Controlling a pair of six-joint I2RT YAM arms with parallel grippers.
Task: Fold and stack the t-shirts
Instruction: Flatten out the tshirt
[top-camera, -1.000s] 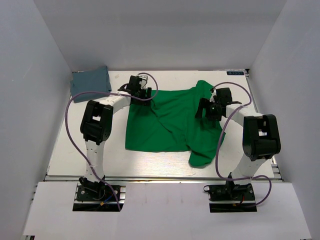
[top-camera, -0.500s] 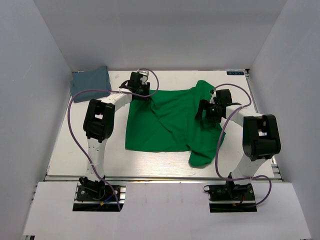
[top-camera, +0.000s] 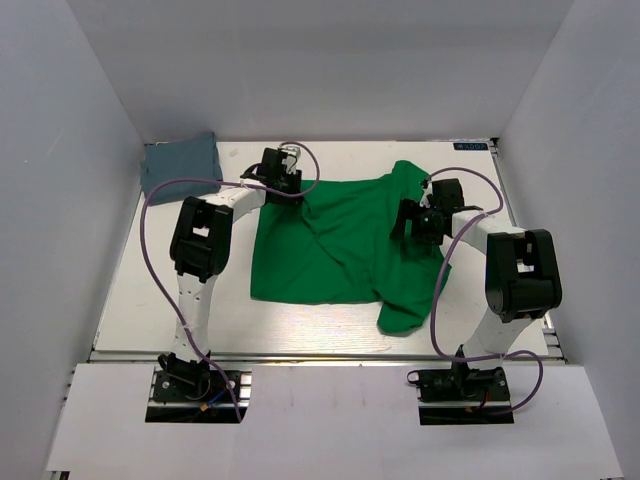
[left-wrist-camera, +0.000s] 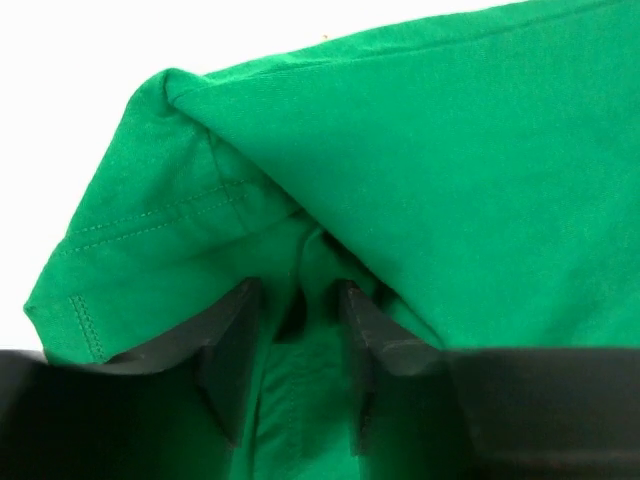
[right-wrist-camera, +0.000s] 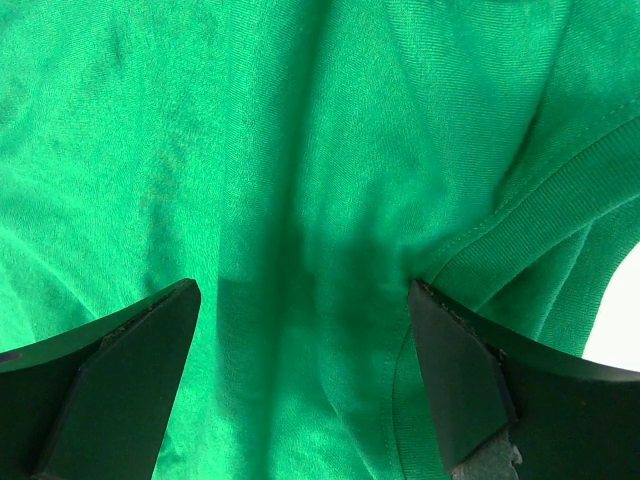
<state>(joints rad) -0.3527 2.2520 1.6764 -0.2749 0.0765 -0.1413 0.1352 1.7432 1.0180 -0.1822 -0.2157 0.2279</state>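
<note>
The left jaws are closing on a corner fold of the green shirt (left-wrist-camera: 430, 150) — likely to lift it for folding — while the right jaws hover spread wide above it.

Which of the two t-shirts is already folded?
The grey-blue t-shirt in the far left corner, a compact bundle; the green t-shirt lies spread and rumpled.

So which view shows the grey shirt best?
Top external: it alone shows the grey shirt, lying folded in the far left corner. Both wrist views are filled by the green shirt and show nothing of the grey one.
</note>
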